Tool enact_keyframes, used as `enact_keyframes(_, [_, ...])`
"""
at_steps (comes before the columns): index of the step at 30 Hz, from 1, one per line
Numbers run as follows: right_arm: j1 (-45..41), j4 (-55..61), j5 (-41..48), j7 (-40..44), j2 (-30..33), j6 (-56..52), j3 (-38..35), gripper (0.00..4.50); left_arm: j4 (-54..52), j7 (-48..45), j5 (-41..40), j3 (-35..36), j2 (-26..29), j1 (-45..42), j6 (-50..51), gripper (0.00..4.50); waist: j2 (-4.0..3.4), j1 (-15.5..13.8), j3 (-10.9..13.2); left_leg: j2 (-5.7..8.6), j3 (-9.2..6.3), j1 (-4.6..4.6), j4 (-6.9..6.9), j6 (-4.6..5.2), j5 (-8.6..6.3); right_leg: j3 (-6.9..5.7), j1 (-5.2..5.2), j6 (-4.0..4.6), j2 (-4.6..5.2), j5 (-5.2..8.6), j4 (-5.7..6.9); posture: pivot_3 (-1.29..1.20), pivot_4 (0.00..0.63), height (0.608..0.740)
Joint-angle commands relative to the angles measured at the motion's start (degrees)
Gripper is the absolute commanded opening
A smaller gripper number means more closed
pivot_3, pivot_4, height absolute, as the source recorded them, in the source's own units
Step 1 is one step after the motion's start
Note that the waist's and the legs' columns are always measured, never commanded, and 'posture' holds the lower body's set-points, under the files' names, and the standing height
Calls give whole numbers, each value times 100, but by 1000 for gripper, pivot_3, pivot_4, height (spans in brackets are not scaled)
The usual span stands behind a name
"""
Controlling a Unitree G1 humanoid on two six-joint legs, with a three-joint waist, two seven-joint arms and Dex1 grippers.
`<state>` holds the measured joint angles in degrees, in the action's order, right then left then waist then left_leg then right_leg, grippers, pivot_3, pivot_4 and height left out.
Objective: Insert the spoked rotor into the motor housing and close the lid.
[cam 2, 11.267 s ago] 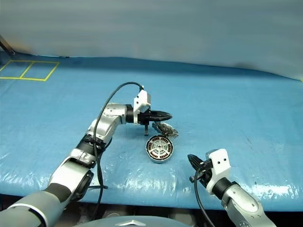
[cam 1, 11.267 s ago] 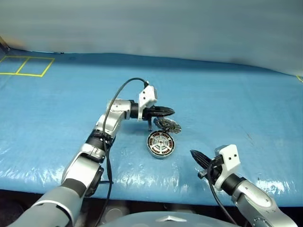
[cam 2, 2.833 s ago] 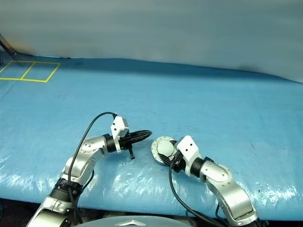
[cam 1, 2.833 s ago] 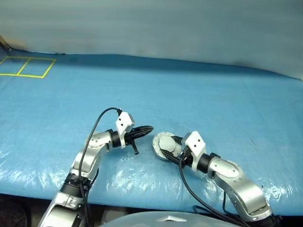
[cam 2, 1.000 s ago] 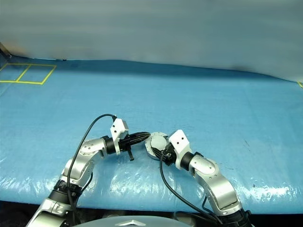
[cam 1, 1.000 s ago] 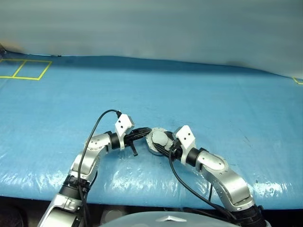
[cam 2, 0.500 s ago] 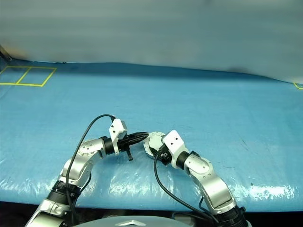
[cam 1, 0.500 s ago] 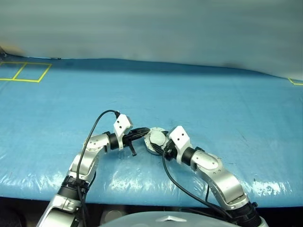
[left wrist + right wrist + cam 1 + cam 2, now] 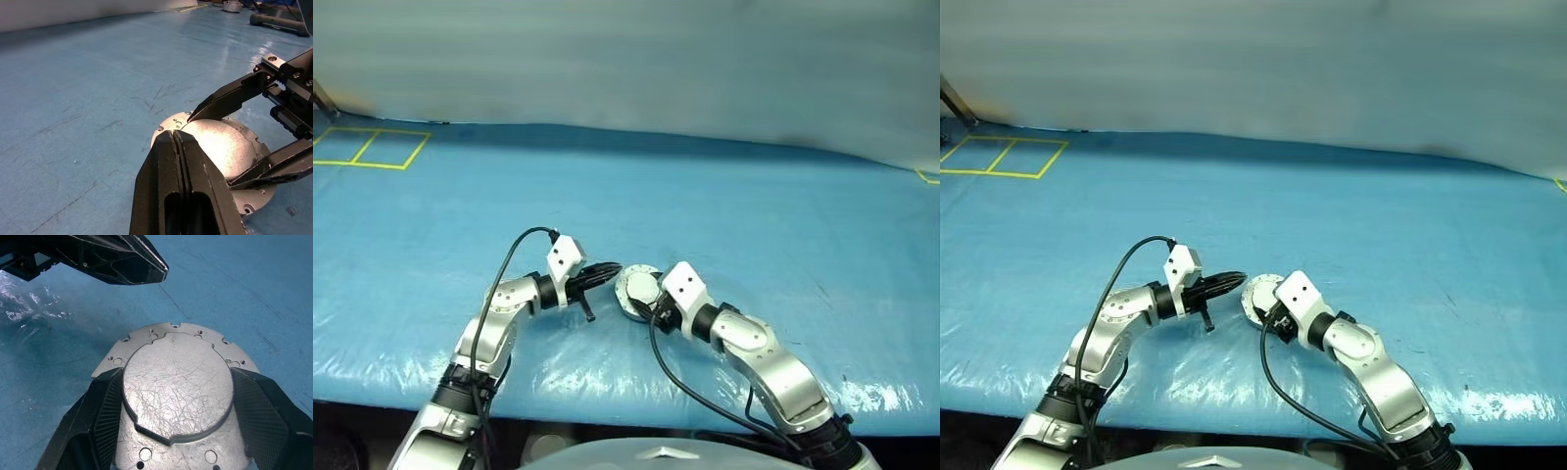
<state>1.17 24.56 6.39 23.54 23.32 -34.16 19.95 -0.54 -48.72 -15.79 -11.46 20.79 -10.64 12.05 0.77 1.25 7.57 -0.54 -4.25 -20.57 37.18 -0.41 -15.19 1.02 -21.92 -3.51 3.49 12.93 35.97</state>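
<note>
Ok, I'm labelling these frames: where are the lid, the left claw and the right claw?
lid (image 9: 177, 384): right wrist view, plain silver face.
left claw (image 9: 176, 134): left wrist view, shut fingertips.
right claw (image 9: 176, 396): right wrist view, midway between fingers.

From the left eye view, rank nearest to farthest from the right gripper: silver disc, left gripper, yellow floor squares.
1. Round silver lid, between the right gripper fingers.
2. Left gripper, shut, just left of the lid.
3. Yellow taped squares, far back left.

lid (image 9: 177, 387): scratched bright metal | table cover (image 9: 783, 215): glossy blue plastic sheet
</note>
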Motion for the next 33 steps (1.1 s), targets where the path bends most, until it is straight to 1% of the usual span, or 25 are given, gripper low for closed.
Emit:
enact_keyframes(1, [428,-1072,-468,-443,324,-1478,-18,3038,-317,20,-59,114,25,-14,-36,0,12,-23,-23,1,-2,0,-1,-1,0,-1,2,-2,1,1,-3,0,150,740])
enact_keyframes(4, [471,-968,-231,-247,357,-1539,-103,3038,-328,23,-46,101,23,-1,-34,0,10,-57,-30,1,-5,0,-1,-3,-2,-3,7,-5,7,3,-9,0,150,740])
enact_keyframes(6, [528,-835,-132,-102,440,-1440,-91,3038,-333,11,-31,71,24,5,-30,0,6,-68,-32,4,-7,-2,-1,-36,-21,-2,7,-7,15,4,-10,0,150,740])
enact_keyframes(9, [702,-411,612,304,210,-1015,-416,3038,-306,-60,83,-61,59,8,-77,0,-1,-87,-27,14,-11,-14,-1,-37,-22,-7,6,-15,30,10,-12,0,150,740])
enact_keyframes(11, [794,-178,888,584,210,-706,-457,3038,-282,-86,123,-107,69,14,-113,0,0,-98,-26,23,-16,-26,-2,-37,-23,-11,3,-35,37,22,-12,0,150,740])
enact_keyframes(13, [853,-30,819,808,414,-495,-272,3038,-244,-92,128,-110,48,10,-132,0,8,-95,-29,28,-20,-47,-7,-8,-23,-14,-16,-46,33,41,-16,0,150,740])
enact_keyframes(15, [858,-52,499,855,672,-391,10,3038,-202,-92,141,-118,29,-10,-152,0,0,-73,-26,60,-20,-65,-7,-2,-50,-13,-38,-60,25,56,-13,0,150,740])
enact_keyframes(16, [885,-102,483,859,700,-357,20,3038,-182,-97,162,-140,21,-25,-167,0,-1,-64,-28,61,-22,-70,-13,-2,-55,-13,-46,-70,24,52,-11,0,150,740])
enact_keyframes(18, [918,-143,517,841,705,-300,-32,3038,-165,-113,194,-175,11,-33,-182,0,3,-51,-30,53,-34,-78,-18,-17,-75,-15,-48,-41,7,60,-9,0,150,740])
enact_keyframes(19, [927,-147,528,831,698,-278,-58,3038,-165,-122,203,-184,9,-30,-185,0,2,-45,-30,48,-37,-82,-21,-25,-81,-16,-31,-34,0,65,-8,0,150,740])
enact_keyframes(22, [911,-183,450,767,706,-269,-61,3038,-193,-235,209,-264,24,-3,-146,0,-3,-41,-28,46,-37,-83,-25,0,-105,-18,-33,-30,0,74,-9,0,150,740])
enact_keyframes(25, [897,-196,455,741,663,-280,-62,3038,-234,-505,300,-497,152,72,-172,0,-9,-49,-24,46,-36,-78,-15,1,-106,-24,-20,-30,1,97,-10,0,150,740])
enact_keyframes(27, [886,-186,413,716,651,-274,-38,3038,-155,-496,362,-554,142,69,-223,0,-16,-55,-16,47,-36,-69,-15,1,-107,-25,-10,-26,2,129,-10,0,150,740])
enact_keyframes(33, [874,-179,389,650,601,-321,-24,3038,77,-378,600,-717,19,-35,-290,0,-13,-60,-12,47,-41,-29,-14,1,-107,-30,6,-28,2,134,-7,0,150,740])
